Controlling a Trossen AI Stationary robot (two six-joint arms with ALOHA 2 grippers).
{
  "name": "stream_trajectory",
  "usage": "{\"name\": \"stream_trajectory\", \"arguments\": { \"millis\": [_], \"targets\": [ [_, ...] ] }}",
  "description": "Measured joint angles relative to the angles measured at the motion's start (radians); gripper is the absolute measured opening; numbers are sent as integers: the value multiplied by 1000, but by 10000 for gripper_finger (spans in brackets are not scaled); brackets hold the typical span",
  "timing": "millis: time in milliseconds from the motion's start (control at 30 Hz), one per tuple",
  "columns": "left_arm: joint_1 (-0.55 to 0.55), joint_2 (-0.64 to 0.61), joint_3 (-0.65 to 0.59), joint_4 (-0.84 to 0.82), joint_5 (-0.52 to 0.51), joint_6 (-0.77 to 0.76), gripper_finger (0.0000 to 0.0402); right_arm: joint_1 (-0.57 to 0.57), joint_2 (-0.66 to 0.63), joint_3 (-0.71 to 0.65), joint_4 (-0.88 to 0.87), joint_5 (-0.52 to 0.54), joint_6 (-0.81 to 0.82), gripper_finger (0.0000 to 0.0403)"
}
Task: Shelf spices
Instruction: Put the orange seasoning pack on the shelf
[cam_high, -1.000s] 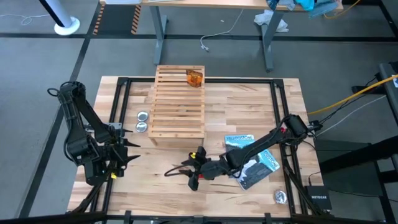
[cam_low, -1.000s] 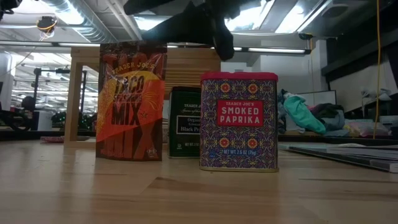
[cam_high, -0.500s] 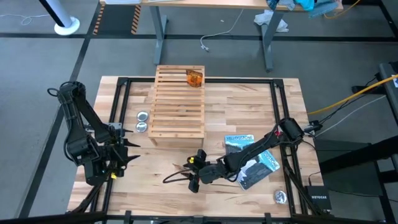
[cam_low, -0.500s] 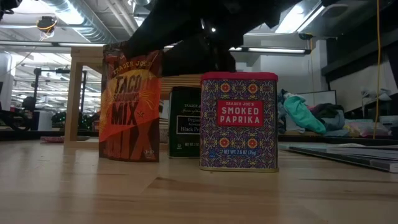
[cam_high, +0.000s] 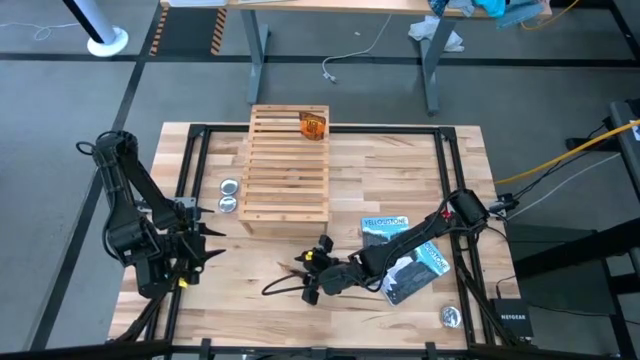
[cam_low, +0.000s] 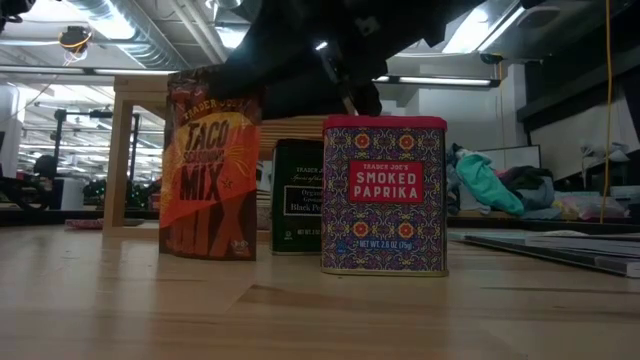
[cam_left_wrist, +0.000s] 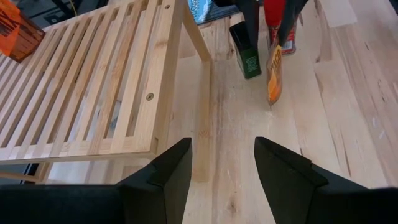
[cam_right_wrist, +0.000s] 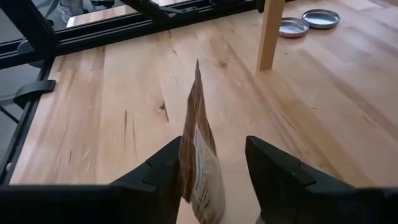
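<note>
Three spices stand near the table's near edge: an orange-brown taco mix packet (cam_low: 212, 165), a dark green-black pepper box (cam_low: 297, 195) and a red-topped paprika box (cam_low: 384, 195). My right gripper (cam_right_wrist: 213, 146) is open and has come down over the packet (cam_right_wrist: 198, 155), with one finger on each side of it. Another orange packet (cam_high: 313, 124) sits on the far end of the wooden slatted shelf (cam_high: 288, 165). At the table's left edge my left gripper (cam_left_wrist: 222, 146) waits, open, with nothing between its fingers. My right gripper comes slanting down from the table's right side, its fingers astride the packet's upper part. One finger (cam_right_wrist: 163, 177) lies against one face of the packet (cam_right_wrist: 186, 168); the other finger (cam_right_wrist: 273, 174) stands apart from it. The packet stands on the table on its bottom edge.
Two round silver tins (cam_high: 229, 195) lie left of the shelf, and a third (cam_high: 450, 316) lies at the near right. Blue-and-black booklets (cam_high: 400, 250) lie under my right arm. A black frame (cam_high: 200, 140) runs around the tabletop.
My right gripper has come down over the taco mix packet and rolled a little. The packet's top has shifted slightly and it now leans a bit. The two boxes have stayed where they were.
</note>
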Motion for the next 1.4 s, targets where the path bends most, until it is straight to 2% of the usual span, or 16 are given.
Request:
{"name": "stream_trajectory", "arguments": {
  "millis": [133,333,400,533,667,1033,1200,1400],
  "targets": [
    [0,0,0,0,0,0,169,0,0,0,0,11,0,134],
    [0,0,0,0,0,0,169,0,0,0,7,23,0,27],
    [0,0,0,0,0,0,169,0,0,0,8,36,-17,9],
    [0,0,0,0,0,0,169,0,-4,5,14,70,-71,19],
    [0,0,0,0,0,0,169,0,-26,47,12,114,-183,5],
    [0,0,0,0,0,0,169,-15,-182,77,-20,267,-461,3],
    [0,0,-1,0,0,0,169,-81,-261,77,-21,260,-563,3],
    [0,0,-1,0,0,0,169,-215,-355,77,-25,180,-664,2]
  ]
}}
